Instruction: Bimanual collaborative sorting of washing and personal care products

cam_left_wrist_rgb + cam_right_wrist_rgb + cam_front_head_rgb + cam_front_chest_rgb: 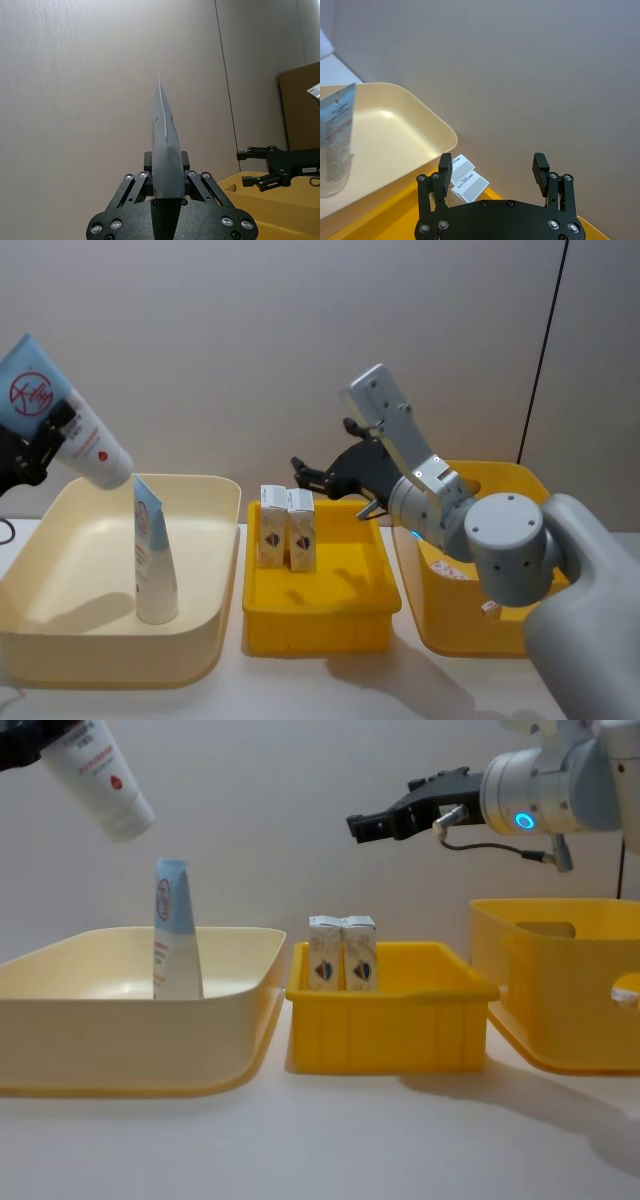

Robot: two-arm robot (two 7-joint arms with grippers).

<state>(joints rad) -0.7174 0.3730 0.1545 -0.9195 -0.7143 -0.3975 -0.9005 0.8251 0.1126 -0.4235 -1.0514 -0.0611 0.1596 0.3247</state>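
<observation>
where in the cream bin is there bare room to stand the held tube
Bare floor for the held tube lies left of and behind the standing tube in the cream bin. Tighter: the strip between that tube and the bin's right wall.

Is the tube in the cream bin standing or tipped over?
Standing: the squeeze tube rests cap-down in the cream bin, nearly upright.

Grey rounded right arm [505, 535], black screw-studded jaws (glowing blue ring [524, 820])
</observation>
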